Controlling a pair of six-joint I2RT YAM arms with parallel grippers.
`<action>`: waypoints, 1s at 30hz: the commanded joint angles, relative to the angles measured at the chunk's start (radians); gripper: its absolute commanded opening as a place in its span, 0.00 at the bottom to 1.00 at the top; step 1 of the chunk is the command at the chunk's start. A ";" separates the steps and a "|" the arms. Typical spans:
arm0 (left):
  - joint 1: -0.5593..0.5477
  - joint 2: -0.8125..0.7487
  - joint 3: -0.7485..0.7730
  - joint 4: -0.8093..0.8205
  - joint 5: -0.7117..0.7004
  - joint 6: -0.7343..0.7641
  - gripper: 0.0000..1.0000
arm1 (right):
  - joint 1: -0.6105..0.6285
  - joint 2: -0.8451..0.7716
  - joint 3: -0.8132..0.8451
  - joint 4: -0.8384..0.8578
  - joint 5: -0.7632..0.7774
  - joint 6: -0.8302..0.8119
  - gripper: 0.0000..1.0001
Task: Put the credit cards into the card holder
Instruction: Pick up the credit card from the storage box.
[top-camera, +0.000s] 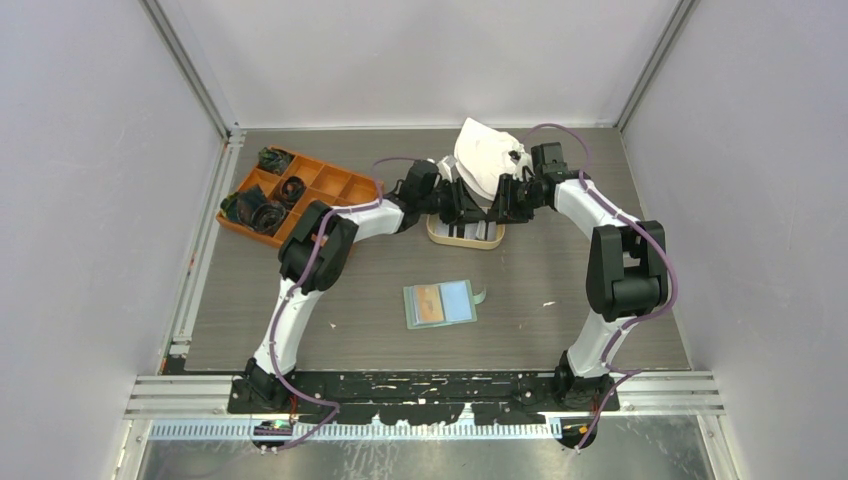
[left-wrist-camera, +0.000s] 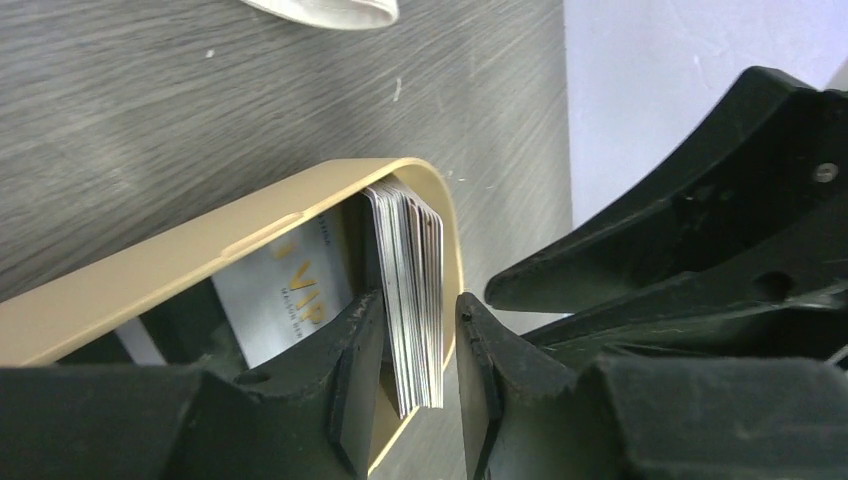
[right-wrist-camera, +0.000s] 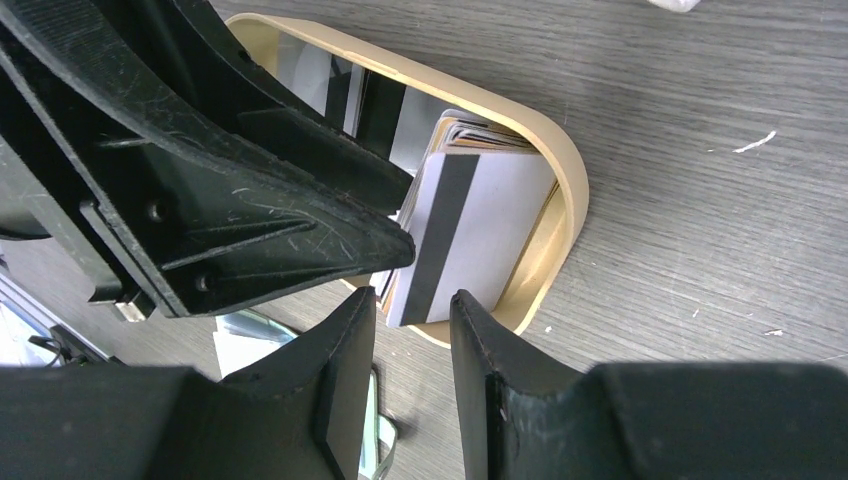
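The credit cards stand on edge as a stack at one end of the oval tan tray. A grey card with gold lettering leans beside them. My left gripper is open, one finger on each side of the stack, with a gap at the right finger. My right gripper is open and empty just above the tray's rim, facing a white card with a black stripe. The green card holder lies open on the table, nearer the arm bases. Both grippers meet over the tray.
An orange compartment box with dark cord bundles stands at the back left. A white cloth-like thing lies behind the tray. The two grippers are very close together; the left one's body fills much of the right wrist view.
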 joint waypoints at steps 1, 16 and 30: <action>-0.011 -0.034 -0.011 0.125 0.046 -0.051 0.33 | -0.003 -0.029 0.039 0.012 -0.004 -0.006 0.39; -0.019 0.024 0.030 0.085 0.063 -0.044 0.40 | -0.011 -0.029 0.040 0.002 0.045 0.002 0.37; -0.038 0.021 0.064 0.009 0.031 -0.013 0.41 | -0.028 -0.044 0.034 0.009 0.031 0.005 0.37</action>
